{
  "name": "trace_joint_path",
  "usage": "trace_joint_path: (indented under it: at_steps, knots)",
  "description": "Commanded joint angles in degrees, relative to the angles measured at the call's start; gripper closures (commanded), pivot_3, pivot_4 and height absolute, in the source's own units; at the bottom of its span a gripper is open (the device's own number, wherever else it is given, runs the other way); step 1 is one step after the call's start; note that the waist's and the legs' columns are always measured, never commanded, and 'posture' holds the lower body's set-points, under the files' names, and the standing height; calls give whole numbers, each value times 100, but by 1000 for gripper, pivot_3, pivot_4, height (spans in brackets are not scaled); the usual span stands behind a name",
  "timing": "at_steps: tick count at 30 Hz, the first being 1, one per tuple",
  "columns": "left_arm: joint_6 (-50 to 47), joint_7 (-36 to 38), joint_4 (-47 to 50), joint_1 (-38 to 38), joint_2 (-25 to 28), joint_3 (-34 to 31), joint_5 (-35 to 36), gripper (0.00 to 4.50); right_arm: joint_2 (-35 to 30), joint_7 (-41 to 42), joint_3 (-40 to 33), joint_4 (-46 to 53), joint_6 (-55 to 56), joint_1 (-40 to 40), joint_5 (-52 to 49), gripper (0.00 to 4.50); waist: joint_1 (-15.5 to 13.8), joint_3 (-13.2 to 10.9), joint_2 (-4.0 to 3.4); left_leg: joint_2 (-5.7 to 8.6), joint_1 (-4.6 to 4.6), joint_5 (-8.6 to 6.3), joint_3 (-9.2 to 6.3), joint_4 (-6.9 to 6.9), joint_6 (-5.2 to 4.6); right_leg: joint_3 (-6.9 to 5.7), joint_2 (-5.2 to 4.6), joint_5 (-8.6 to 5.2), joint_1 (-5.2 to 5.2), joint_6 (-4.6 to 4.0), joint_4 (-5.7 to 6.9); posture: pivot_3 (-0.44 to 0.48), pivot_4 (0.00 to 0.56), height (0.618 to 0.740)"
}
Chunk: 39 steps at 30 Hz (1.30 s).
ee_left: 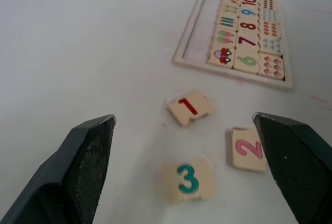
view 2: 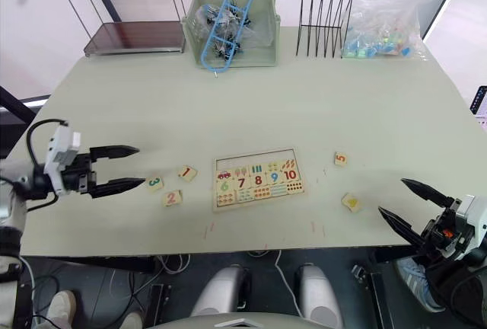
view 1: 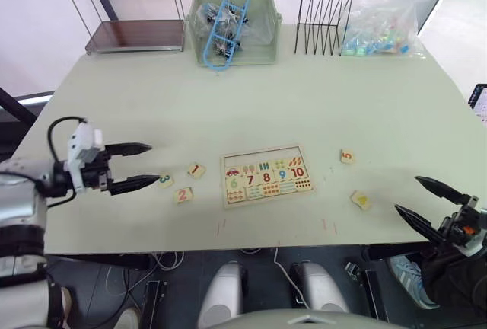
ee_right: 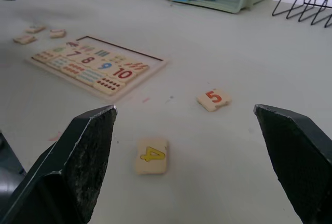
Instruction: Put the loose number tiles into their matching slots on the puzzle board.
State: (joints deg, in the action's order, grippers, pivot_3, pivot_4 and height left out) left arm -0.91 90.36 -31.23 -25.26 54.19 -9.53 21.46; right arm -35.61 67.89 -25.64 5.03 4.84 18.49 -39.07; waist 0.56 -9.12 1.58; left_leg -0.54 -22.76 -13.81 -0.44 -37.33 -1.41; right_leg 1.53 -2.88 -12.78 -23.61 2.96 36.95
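The puzzle board lies near the table's front middle, its top row of slots bare. Left of it lie tiles 1, 2 and 3. Right of it lie tile 5 and the yellow tile 4. My left gripper hovers open just left of tile 3, which sits between its fingertips in the left wrist view. Open too is my right gripper, at the front right edge, with tile 4 ahead of it.
Along the table's back stand a two-shelf rack, a green bin of clips with a blue piece, a black wire rack and a bag of colourful plastic bits. A dark device sits at the right edge.
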Motion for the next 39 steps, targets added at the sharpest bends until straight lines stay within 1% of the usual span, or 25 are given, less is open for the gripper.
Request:
trace_joint_path:
  at_steps: [1, 6, 8, 12, 19, 23, 27, 39]
  knots:
    - [194, 214, -90, -387, 68, 499, 8, 0, -65, 116, -101, 264, -42, 1, -125, 56, 1, 0, 0, 2, 0, 0, 1, -1, 0, 1, 0, 0, 0, 0, 0, 0, 150, 740]
    - [745, 214, -493, -997, 198, 1569, 80, 0, -90, 272, -96, 261, -1, -97, -80, 56, 14, 0, 0, 6, 1, 0, 0, -1, 0, 3, 4, 0, 0, 0, 1, 0, 150, 740]
    - [1010, 214, -742, -1329, 242, 2060, 117, 0, -94, 315, -99, 231, 28, -143, -54, 56, 7, -1, 0, 8, 0, 0, -1, -3, 0, 3, 6, 0, -1, 0, 2, 0, 150, 740]
    - [1621, 214, -1317, -1862, 246, 2820, 66, 0, -52, 354, -112, 209, 66, -193, -25, 56, 3, -1, 0, 12, -5, 0, -2, -6, 0, 3, 6, 0, 0, 1, 1, 0, 150, 740]
    - [2651, 214, -2165, -2473, 91, 3817, -122, 0, -10, 355, -137, 189, 171, -187, 18, 56, 3, -1, 1, 14, -6, 0, -3, -7, -1, 4, 7, 0, -1, 1, 1, 0, 150, 740]
    - [3028, 214, -2621, -2768, -202, 4148, -303, 0, -23, 338, -136, 210, 165, -225, 20, 56, -12, -1, 2, 15, -7, 0, -4, -9, -1, 3, 7, 0, 0, 1, 1, 0, 150, 740]
    - [3320, 214, -2939, -2947, -328, 4425, -473, 0, -34, 329, -131, 257, 138, -245, 13, 56, -7, -2, 3, 16, -11, 0, -6, -11, -1, 3, 8, 0, -1, 2, 1, 0, 150, 740]
    - [3459, 214, -3537, -3301, -635, 4791, -803, 0, -45, 307, -119, 408, 124, -196, 30, 56, -1, -2, 3, 16, -11, 0, -8, -11, -1, 3, 9, 0, -1, 2, 2, 0, 150, 740]
